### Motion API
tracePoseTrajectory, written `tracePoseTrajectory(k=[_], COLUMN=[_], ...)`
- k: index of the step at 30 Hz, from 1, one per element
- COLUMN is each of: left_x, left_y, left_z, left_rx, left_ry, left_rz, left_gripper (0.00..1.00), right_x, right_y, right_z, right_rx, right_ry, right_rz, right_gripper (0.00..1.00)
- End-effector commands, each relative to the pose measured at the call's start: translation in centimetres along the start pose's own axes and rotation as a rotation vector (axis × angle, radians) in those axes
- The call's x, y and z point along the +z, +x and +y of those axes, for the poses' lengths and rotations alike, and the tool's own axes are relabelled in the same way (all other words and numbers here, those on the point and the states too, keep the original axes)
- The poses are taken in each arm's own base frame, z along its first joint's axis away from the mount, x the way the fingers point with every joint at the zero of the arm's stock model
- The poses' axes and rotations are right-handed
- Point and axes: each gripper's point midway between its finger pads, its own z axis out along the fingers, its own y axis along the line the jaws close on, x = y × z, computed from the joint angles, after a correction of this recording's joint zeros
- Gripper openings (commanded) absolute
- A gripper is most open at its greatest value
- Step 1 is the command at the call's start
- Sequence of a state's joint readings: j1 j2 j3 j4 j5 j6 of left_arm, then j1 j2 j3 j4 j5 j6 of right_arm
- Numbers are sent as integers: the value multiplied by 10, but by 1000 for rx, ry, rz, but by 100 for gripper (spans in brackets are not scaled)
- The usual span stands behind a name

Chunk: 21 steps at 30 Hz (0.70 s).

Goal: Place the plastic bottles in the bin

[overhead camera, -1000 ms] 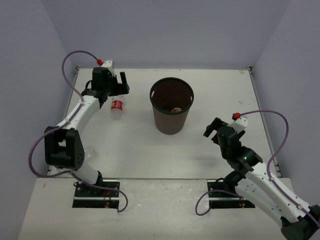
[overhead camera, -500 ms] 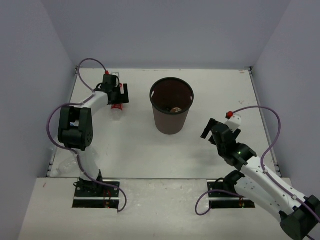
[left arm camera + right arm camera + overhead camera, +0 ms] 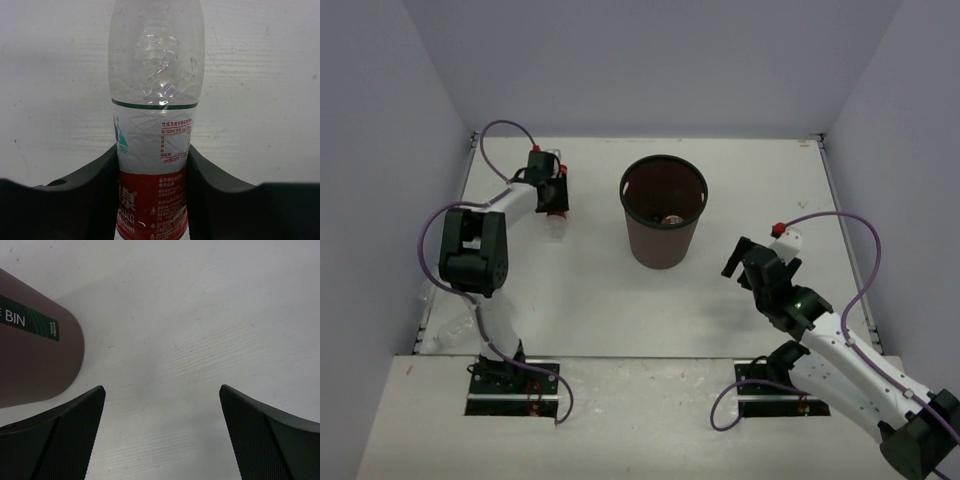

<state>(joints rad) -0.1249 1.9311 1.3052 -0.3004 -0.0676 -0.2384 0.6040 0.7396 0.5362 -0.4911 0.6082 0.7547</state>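
Left wrist view first: the red-label bottle (image 3: 155, 75) lies flat on the table (image 3: 260, 75), running straight away from the camera. Its red band sits low between the left fingers (image 3: 90, 195) and its clear, ribbed body stretches on ahead of them. Both fingers are clamped against its sides, one on each flank at the label, with no gap showing. That is a firm grip on the bottle, and the bottle rests on the white surface.

From above, the left fingers (image 3: 558, 190) are far out in the back-left part of the table (image 3: 580, 290). A bit of red label and some clear plastic (image 3: 557, 218) peek out on their near side. The back wall (image 3: 650, 70) is close behind and the table's left edge is not far off, so room is tight on those two sides.

The bin (image 3: 663, 245) stands upright well to the right of the bottle, with bare table between them and its mouth open. Something small and orange-tinted lies at its bottom, too small to name.

Over on the right, the right fingers (image 3: 738, 260) hang near the bin's right side, apart from it. In the right wrist view the fingers (image 3: 65, 440) are spread wide with nothing between them, only bare table ahead. The bin (image 3: 35, 365) with its green label (image 3: 30, 322) fills the left of that view.
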Motion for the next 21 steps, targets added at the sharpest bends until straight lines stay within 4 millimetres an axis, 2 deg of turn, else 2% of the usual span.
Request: tracePoseTrajectory(k=[1,6,7,9,12,13,15,17,21], left_x=[-74,-202,-228,-272,-327,-340,-355,-362,-348], left_y=[-67,-120,-125,-125,-115,-111,-110,-104,-98], left_z=[-21,-65,-81,-121,-182,-202,-227,-262,-298], left_rx=[-19,6,30,91,191,222,240,273,294], left_ry=[95,252,307,431,662,725,770,814,854], left_rz=[-208,-494,-548,-624,-688,-705,-745,-741,-696], left_gripper=[26,24,24,24,25,25,25,25,25], right_x=[-3,-4,-5,-5,-16,-19,-21,-25,-28], right_y=[-20,-19,-21,-23,-46,-52,-59,-73,-91], right_z=[10,10,11,12,16,18,22,29,30], right_rx=[51,54,56,58,84,87,91,81,57], right_ry=[-22,-25,-27,-23,-9,-9,-17,-26,-6], right_rz=[-56,-54,-55,-59,-82,-90,-98,-119,-160], right_gripper=[99,99,99,99,99,99,99,99,99])
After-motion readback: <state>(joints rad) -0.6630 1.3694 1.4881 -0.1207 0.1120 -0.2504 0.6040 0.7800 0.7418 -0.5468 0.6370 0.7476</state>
